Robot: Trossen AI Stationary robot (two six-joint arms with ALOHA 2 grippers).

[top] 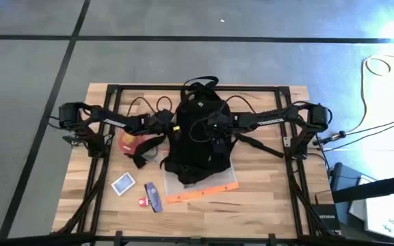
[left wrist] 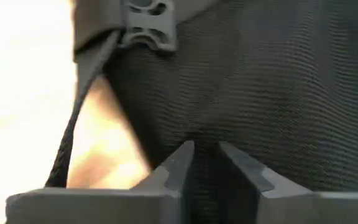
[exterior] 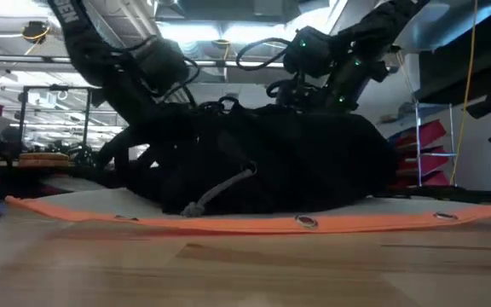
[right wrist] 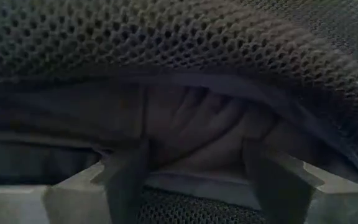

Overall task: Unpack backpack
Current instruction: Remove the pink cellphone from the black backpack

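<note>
The black backpack (top: 195,137) lies on an orange-edged mat (top: 204,193) in the middle of the table; the low view shows the backpack (exterior: 262,162) as a low dark mound. My left gripper (top: 172,127) comes from the table's left and is shut on the backpack's left side, below a black buckle (left wrist: 145,25) and strap (left wrist: 73,124). My right gripper (top: 214,125) comes from the right over the backpack's top. Its fingers (right wrist: 129,171) stand open in a gap under a mesh panel (right wrist: 185,37), with pale lining (right wrist: 197,124) ahead. My left gripper (left wrist: 205,158) pinches a fold of the backpack's woven black fabric (left wrist: 205,134) between its two fingers, on the side facing the table's left. The backpack rests on the mat. My right gripper (right wrist: 197,168) reaches into the opening; whether its fingers touch the lining, I cannot tell.
Left of the backpack lie a red object (top: 127,142), a blue-and-white pack (top: 122,184), a blue bar (top: 154,197) and a small red piece (top: 143,202). Loose black straps (top: 258,145) spread to both sides. Bare wood (top: 258,205) shows along the near edge.
</note>
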